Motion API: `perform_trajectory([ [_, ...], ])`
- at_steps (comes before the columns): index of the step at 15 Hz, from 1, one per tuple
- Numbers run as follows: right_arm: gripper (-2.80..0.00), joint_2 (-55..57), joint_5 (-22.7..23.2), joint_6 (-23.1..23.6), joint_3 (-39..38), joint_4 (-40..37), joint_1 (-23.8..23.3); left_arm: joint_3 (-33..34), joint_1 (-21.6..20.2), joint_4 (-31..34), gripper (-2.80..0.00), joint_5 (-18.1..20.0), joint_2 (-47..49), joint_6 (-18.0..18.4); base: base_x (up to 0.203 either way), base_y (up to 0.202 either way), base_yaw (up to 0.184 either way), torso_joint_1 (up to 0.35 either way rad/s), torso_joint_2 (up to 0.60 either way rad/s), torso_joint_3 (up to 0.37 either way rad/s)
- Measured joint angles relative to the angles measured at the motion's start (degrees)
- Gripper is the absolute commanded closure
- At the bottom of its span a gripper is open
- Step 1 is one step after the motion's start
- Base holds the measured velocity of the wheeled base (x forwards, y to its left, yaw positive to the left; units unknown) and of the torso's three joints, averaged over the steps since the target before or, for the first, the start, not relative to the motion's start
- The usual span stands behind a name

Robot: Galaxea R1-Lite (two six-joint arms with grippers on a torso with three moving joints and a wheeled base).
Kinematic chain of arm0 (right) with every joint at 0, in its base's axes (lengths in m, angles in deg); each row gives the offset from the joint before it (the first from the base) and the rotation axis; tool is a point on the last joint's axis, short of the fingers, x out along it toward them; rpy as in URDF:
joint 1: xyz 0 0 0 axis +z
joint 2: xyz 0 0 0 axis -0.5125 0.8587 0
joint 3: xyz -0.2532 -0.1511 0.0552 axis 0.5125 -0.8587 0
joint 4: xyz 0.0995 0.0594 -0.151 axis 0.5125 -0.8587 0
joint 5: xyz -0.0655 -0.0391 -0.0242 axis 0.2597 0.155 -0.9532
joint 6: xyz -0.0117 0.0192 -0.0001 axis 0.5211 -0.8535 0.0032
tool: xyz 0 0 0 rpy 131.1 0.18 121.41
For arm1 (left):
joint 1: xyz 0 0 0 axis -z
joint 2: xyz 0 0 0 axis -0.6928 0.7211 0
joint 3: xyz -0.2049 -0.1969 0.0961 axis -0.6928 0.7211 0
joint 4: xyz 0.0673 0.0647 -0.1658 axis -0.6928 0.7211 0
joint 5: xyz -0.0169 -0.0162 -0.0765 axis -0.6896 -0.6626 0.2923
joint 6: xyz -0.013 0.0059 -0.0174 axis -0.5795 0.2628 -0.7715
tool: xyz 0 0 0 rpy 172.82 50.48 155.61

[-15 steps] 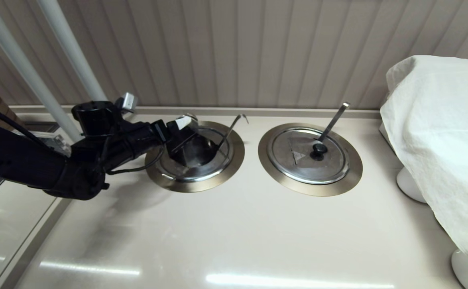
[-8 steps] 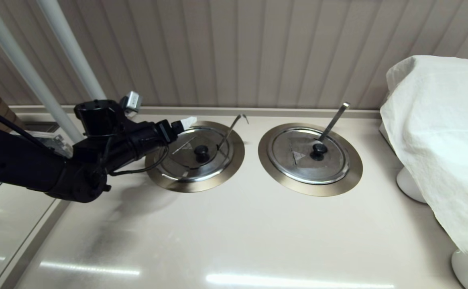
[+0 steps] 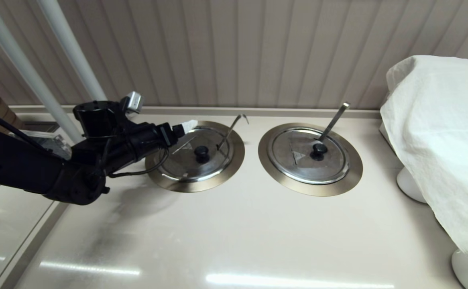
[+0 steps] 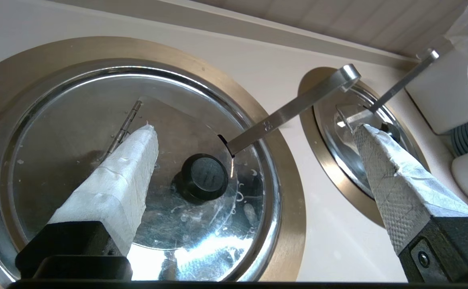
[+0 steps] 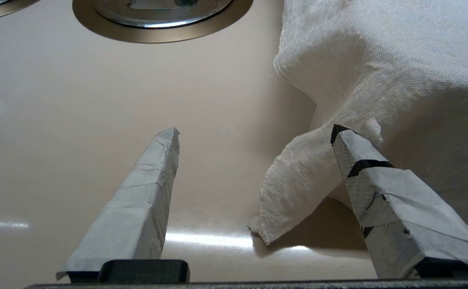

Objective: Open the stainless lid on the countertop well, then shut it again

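Note:
The stainless lid [image 3: 186, 160] lies flat and shut in the countertop well, inside the bronze ring [image 3: 236, 156]. Its black knob [image 3: 201, 151] is free. The thin hook-ended handle [image 3: 232, 128] rises through the notch toward the wall. My left gripper [image 3: 186, 132] hovers open over the lid's back-left edge, holding nothing. In the left wrist view the lid [image 4: 77, 120], knob [image 4: 204, 176] and handle [image 4: 294, 108] show between the spread fingers of the left gripper [image 4: 254, 129]. My right gripper [image 5: 254, 134] is out of the head view, parked open above the counter.
The twin lid [image 3: 302, 160] with its straight flat handle [image 3: 332, 120] sits in its own ring to the right. A white cloth [image 3: 438, 132] drapes an appliance at the far right, close to the right gripper. White poles [image 3: 69, 48] stand back left. The counter's edge [image 3: 37, 237] runs along the left.
One second ago the lid's flap stood tilted up at my left gripper. It has dropped flat, and the gripper has stayed open and almost in place.

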Motion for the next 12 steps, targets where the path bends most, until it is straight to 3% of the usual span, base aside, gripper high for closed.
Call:
perform_trajectory([
  [4, -2.8, 0.0, 0.0, 0.0, 0.0, 0.0, 0.0, 0.6, 0.0, 5.3, -2.8, -0.1, -5.7, 3.2, 0.0, 0.0, 0.0, 0.0, 0.0, 0.0],
  [5, -2.8, 0.0, 0.0, 0.0, 0.0, 0.0, 0.0, 0.3, 0.0, 8.7, 0.0, -0.6, -8.5, 4.9, 0.0, 0.0, 0.0, 0.0, 0.0, 0.0],
  [9, -2.8, 0.0, 0.0, 0.0, 0.0, 0.0, 0.0, -1.6, -0.1, 28.9, 0.0, -7.1, -25.1, 13.4, 0.0, 0.0, 0.0, 0.0, 0.0, 0.0],
  [12, -2.8, 0.0, 0.0, 0.0, 0.0, 0.0, 0.0, -1.1, -0.2, 45.0, 0.0, -16.3, -40.7, 19.4, 0.0, 0.0, 0.0, 0.0, 0.0, 0.0],
])
